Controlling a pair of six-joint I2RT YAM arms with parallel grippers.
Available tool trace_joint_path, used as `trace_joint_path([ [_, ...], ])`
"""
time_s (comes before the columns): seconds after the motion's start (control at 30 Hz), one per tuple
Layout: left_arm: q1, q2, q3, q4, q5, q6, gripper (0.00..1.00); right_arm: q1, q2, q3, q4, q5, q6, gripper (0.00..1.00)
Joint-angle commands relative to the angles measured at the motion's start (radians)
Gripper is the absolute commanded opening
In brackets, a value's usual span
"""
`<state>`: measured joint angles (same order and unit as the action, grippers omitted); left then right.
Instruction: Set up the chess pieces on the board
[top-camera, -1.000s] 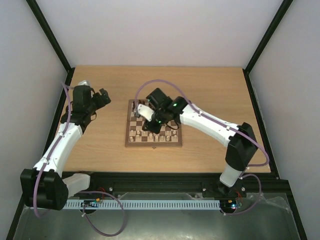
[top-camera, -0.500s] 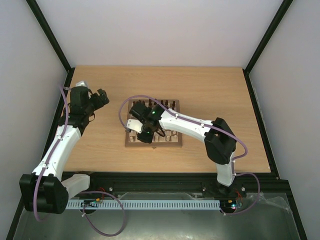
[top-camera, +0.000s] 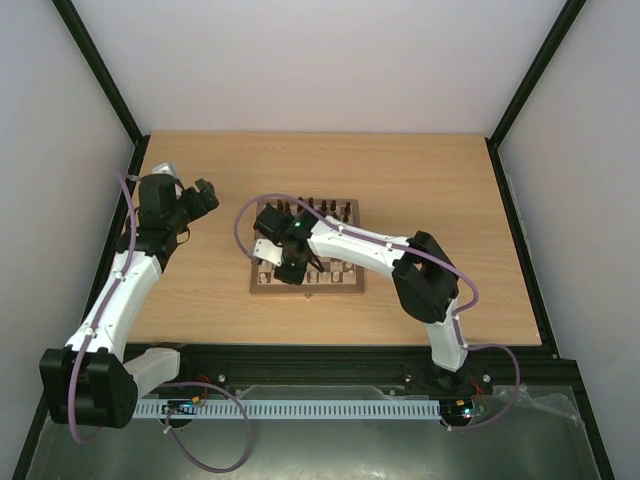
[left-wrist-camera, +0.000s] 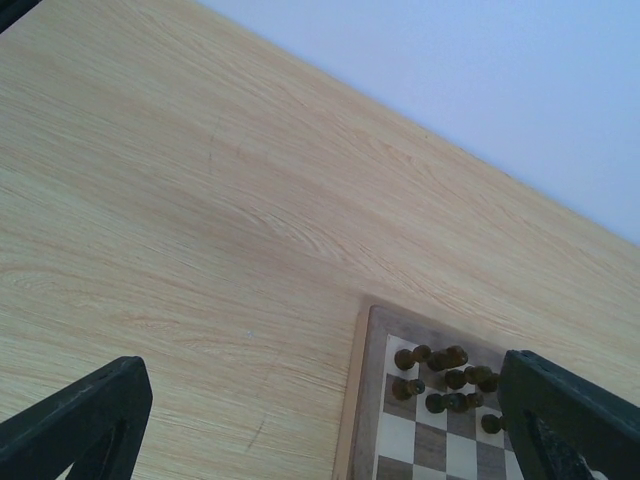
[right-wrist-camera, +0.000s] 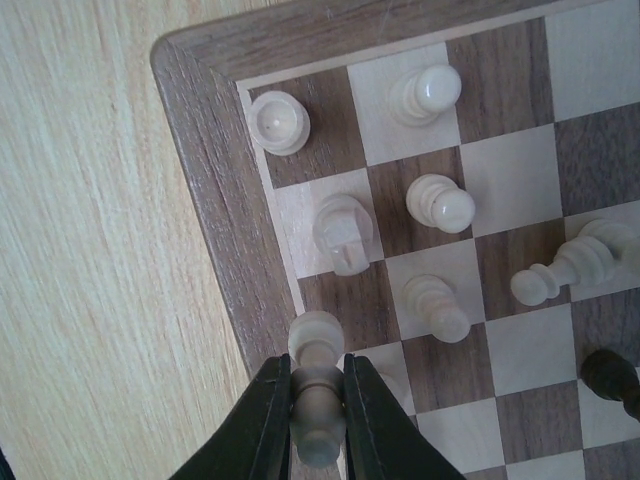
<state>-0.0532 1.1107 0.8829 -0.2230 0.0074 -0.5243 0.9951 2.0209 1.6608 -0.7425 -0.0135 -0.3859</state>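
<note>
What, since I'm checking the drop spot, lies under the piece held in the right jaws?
The board's edge column beside its brown frame lies below the pale piece. The exact square is covered by the piece and the right jaws.

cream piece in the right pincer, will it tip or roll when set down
Probably stiff and light: the cream piece looks like small turned wood. Its round body may slip in the right pincer. Set down tilted on the board, it would likely topple and roll.

Pale wooden tabletop (left-wrist-camera: 200, 200), board (left-wrist-camera: 358, 400) corner with clustered dark chess pieces (left-wrist-camera: 445, 378), left end effector (left-wrist-camera: 322, 362) spread wide
</note>
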Motion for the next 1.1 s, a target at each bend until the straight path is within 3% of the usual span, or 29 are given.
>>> trace_joint_path([
  [0.0, 0.007, -0.025, -0.013, 0.013, 0.014, -0.003, 0.97, 0.005, 0.025, 0.03, -0.069, 0.028, -0.006, 0.12],
  [0.63, 0.008, -0.02, -0.02, 0.028, 0.047, -0.005, 0.96, 0.005, 0.078, 0.045, -0.06, 0.052, -0.002, 0.21],
  [0.87, 0.01, -0.017, -0.023, 0.033, 0.063, -0.003, 0.96, 0.006, 0.054, 0.077, -0.075, 0.034, 0.011, 0.37],
  [1.07, 0.016, -0.014, -0.024, 0.042, 0.088, -0.003, 0.95, 0.002, -0.004, 0.126, -0.11, -0.015, 0.024, 0.4],
])
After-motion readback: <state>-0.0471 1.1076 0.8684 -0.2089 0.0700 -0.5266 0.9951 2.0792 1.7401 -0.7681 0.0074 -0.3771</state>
